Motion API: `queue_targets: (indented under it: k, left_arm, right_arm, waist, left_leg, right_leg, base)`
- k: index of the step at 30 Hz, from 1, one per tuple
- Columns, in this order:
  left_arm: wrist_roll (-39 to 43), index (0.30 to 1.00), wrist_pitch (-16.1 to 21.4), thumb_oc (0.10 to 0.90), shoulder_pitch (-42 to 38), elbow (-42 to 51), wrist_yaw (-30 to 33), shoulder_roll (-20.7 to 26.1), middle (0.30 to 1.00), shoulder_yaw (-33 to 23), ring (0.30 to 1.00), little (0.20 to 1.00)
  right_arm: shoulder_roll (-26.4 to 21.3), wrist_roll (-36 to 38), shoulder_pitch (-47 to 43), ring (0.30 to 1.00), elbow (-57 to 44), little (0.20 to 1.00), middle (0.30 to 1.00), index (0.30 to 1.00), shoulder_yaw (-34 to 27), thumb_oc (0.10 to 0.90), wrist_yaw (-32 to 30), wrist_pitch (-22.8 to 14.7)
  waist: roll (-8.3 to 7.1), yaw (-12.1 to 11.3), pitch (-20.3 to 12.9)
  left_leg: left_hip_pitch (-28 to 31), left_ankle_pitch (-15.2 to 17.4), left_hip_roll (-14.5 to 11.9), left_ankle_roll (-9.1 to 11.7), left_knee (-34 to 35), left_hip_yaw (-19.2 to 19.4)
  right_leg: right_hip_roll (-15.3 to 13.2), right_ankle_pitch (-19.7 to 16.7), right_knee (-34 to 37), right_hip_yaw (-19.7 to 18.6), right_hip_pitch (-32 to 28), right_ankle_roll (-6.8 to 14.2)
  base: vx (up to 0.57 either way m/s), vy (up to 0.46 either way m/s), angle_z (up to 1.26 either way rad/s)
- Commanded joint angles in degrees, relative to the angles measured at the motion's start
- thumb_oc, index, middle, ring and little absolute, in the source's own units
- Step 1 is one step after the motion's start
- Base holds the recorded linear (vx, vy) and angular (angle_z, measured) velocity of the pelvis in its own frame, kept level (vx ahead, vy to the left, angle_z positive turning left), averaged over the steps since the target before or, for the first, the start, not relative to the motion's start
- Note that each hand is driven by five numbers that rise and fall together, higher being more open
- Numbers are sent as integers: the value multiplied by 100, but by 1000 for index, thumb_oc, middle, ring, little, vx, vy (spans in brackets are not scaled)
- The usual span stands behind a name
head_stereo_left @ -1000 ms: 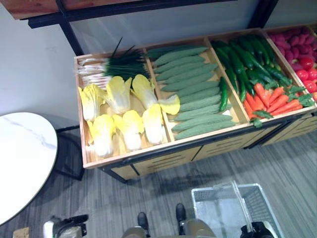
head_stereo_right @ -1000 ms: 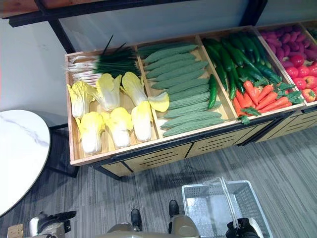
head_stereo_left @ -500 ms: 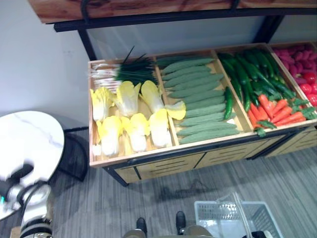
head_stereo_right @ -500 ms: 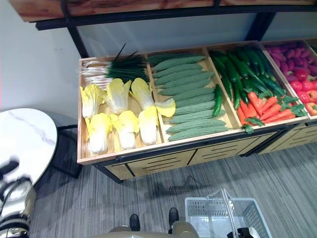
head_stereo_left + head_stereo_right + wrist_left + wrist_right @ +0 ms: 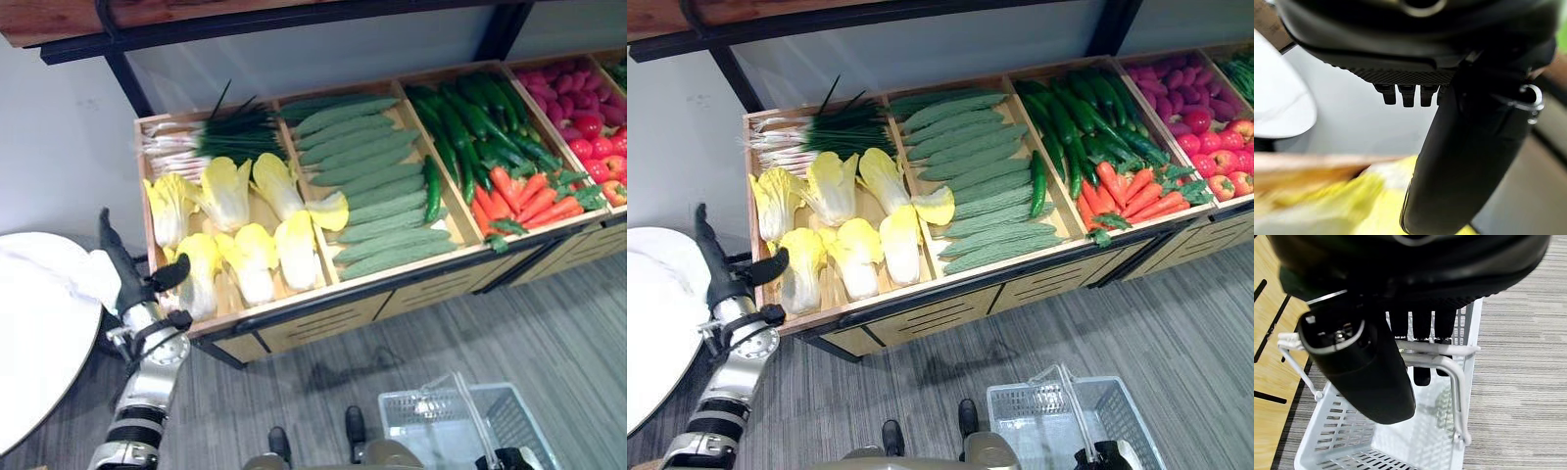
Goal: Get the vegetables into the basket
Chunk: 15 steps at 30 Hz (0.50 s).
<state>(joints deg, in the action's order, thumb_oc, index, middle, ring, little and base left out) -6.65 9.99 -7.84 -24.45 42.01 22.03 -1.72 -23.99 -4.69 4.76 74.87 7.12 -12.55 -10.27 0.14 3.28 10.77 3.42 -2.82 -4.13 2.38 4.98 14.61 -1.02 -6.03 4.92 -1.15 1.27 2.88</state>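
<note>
Where cabbages [image 5: 257, 257] lie, left robot hand [image 5: 125, 276] beside.

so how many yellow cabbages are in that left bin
6 cabbages: three in the back row beside the green onions, three along the front edge, the leftmost front one beside the left robot hand.

Wooden stand [image 5: 323, 311] – cabbages [image 5: 257, 262], cucumbers [image 5: 382, 186], carrots [image 5: 534, 201].

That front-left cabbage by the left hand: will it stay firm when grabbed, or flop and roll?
The cabbage has a thick white base, probably firm enough to grip; its frilly yellow leaf end looks likelier to bend. It lies wedged against its neighbour, so it should not roll far. The left hand, fingers straight, hovers beside the crate's front-left corner.
</note>
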Motion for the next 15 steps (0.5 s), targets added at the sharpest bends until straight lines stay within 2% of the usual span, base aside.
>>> queue_targets:
  k: [1,11,15]
  left_arm:
    - [69,1000,339,900,-372,167,-13,402,1000,-235,1000,1000]
    - [157,1000,235,900,-226,-211,-396,311,1000,38,1000,1000]
    - [131,1000,33,900,-192,-402,-520,270,1000,89,1000,1000]
  right_arm:
    - [-126,-13,-12,300,124,300,300,300,60,400,-222,-109]
    - [-110,38,-41,300,116,300,300,300,49,400,-226,-102]
    - [-118,28,-85,300,69,300,300,300,79,400,-235,-93]
  waist:
    - [-421,-10,-290]
    - [-424,-42,-228]
    - [-415,-57,-199]
  left_leg:
    - [112,6,-226,449,2,-42]
    - [118,-1,-254,442,2,-39]
    - [104,-12,-275,440,2,-47]
  right_leg:
    - [-763,-142,-188,-189,39,725]
    - [-728,-121,-210,-218,64,697]
    - [-708,-111,-228,-214,87,681]
  base:
    - [0,0,0]
    - [0,-1,0]
    - [0,0,0]
